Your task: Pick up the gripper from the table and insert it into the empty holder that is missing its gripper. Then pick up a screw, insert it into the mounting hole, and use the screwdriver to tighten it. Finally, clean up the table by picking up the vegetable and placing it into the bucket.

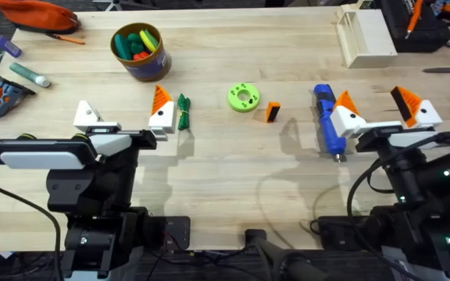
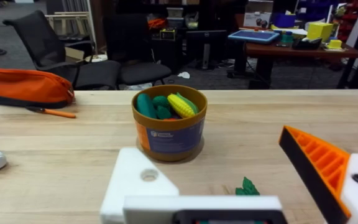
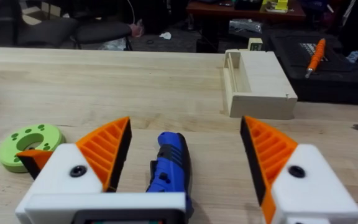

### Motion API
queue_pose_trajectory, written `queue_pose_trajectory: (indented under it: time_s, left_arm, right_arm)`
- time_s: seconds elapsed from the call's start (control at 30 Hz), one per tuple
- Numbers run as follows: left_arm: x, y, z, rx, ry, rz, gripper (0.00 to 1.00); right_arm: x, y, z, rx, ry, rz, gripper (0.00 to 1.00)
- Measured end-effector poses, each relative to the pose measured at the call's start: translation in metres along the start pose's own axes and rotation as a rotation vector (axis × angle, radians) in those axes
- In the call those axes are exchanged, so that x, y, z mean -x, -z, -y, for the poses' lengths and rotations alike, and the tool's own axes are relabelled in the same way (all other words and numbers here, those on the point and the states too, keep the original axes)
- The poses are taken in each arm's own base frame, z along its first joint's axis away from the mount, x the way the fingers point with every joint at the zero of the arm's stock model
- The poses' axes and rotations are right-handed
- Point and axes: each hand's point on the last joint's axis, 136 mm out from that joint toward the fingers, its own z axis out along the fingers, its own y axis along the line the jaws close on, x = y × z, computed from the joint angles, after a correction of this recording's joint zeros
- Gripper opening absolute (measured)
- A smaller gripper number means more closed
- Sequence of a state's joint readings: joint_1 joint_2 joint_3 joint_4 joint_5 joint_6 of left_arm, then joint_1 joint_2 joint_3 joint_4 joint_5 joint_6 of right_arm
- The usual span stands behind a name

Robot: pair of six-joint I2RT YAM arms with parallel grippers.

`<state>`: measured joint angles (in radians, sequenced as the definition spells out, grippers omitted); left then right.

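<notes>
Wooden table (image 1: 209,179): nothing done yet. Orange gripper (image 1: 272,112) lies right of the green disc (image 1: 243,97); empty holder (image 1: 89,115) unfilled. Left gripper (image 1: 125,119) and right gripper (image 1: 380,113) gape wide, empty.

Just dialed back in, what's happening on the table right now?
Nothing is held yet. The left pincer is open, and one of its white mounts lacks its orange tip. The loose orange tip lies mid-table by the lime disc. The right pincer hovers open beside the blue screwdriver. The green vegetable lies outside the bucket.
</notes>
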<state>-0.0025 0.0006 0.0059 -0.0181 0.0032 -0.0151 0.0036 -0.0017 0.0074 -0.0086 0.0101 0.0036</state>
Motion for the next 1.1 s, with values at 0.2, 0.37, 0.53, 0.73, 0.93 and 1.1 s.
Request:
queue_pose_trajectory:
  time_s: [0.2,0.37,0.53,0.73,0.93,1.1]
  left_arm:
    - [0.000,0.000,0.000,0.000,0.000,0.000,0.985]
    - [0.000,0.000,0.000,0.000,0.000,0.001,0.986]
    - [0.006,0.000,0.000,0.000,0.000,0.020,0.986]
    - [0.055,0.013,0.001,-0.001,0.000,0.077,0.986]
    - [0.111,0.033,0.002,0.000,0.000,0.005,0.986]
    - [0.121,0.035,0.002,0.004,0.001,-0.237,0.986]
  right_arm:
    - [0.000,0.000,0.000,0.000,0.000,0.000,0.991]
    - [0.002,0.000,0.000,0.000,0.000,0.007,0.992]
    - [0.034,0.003,0.000,0.001,0.003,0.136,0.992]
    - [0.088,0.019,-0.001,0.001,0.005,0.238,0.993]
    - [0.139,0.048,-0.002,0.001,0.004,0.206,0.993]
    - [0.138,0.055,-0.002,0.000,-0.001,-0.048,0.993]
